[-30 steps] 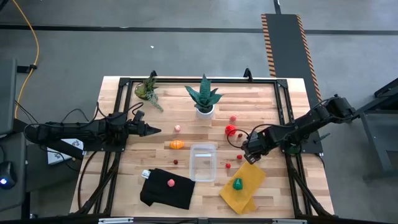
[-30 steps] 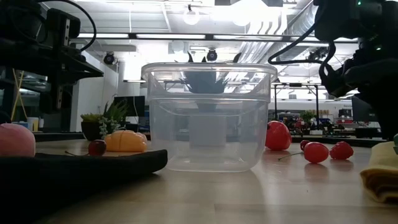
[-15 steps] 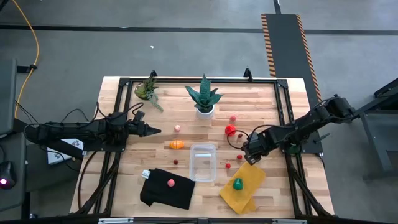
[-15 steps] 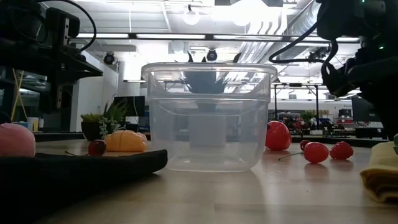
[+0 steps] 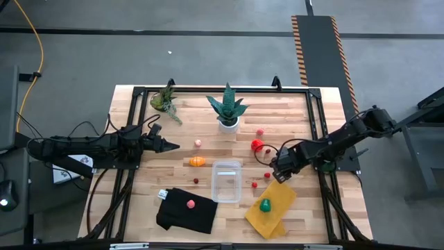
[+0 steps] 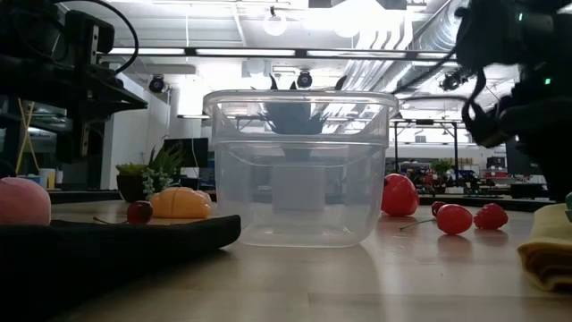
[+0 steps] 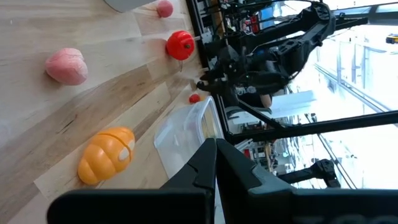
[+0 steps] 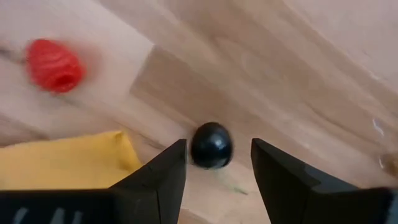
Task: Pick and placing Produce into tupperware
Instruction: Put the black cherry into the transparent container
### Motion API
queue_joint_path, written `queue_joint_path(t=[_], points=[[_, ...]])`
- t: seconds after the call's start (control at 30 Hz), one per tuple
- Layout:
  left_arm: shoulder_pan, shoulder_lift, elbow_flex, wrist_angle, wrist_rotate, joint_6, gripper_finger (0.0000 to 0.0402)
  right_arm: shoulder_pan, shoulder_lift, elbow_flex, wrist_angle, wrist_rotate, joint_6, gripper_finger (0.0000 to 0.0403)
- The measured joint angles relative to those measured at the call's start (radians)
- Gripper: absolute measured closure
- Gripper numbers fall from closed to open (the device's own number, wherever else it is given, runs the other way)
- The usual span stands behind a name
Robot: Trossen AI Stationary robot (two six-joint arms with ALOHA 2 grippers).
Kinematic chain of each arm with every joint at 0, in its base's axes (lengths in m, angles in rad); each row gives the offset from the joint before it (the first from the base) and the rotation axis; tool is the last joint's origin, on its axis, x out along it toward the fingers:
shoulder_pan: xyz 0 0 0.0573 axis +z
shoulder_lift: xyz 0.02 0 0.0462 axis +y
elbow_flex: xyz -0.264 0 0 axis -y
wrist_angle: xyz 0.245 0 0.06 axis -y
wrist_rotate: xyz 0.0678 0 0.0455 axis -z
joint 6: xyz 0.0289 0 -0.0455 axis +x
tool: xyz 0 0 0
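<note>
The clear tupperware (image 5: 226, 181) stands on the wooden table near the middle, with nothing showing inside it (image 6: 299, 170). Produce lies scattered around it: an orange piece (image 5: 198, 162), a pink one (image 5: 198, 144), a red one (image 5: 257, 144) and small red ones (image 5: 254, 185). My right gripper (image 5: 277, 173) points down, to the right of the tupperware, at the yellow cloth's far corner. In its wrist view it is open (image 8: 219, 147), one finger on each side of a small dark round piece (image 8: 211, 145) that lies on the table. My left gripper (image 5: 175, 146) hangs shut over the table's left part, touching nothing.
A green piece (image 5: 265, 205) lies on the yellow cloth (image 5: 270, 212), and a pink piece (image 5: 190, 203) on the black cloth (image 5: 186, 212). Two potted plants (image 5: 227, 110) stand toward the far edge. A red raspberry-like piece (image 8: 55, 65) lies close to my right gripper.
</note>
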State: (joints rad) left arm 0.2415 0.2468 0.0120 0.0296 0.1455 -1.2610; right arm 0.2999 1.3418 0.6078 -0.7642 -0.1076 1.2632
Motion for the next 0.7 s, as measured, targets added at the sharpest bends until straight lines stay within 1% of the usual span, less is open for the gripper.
queue_joint_path(t=[0.07, 0.13, 0.7], points=[[0.0, 0.0, 0.0, 0.001, 0.004, 0.0, 0.0401, 0.012, 0.0, -0.014, 0.024, -0.004, 0.03, 0.0233], [0.0, 0.0, 0.0, 0.002, 0.004, 0.0, 0.0401, 0.027, 0.0, -0.015, 0.024, 0.022, 0.047, 0.0234], [0.0, 0.0, 0.0, 0.002, 0.003, 0.0, 0.0401, 0.027, 0.0, -0.014, 0.021, 0.039, 0.031, 0.0234]])
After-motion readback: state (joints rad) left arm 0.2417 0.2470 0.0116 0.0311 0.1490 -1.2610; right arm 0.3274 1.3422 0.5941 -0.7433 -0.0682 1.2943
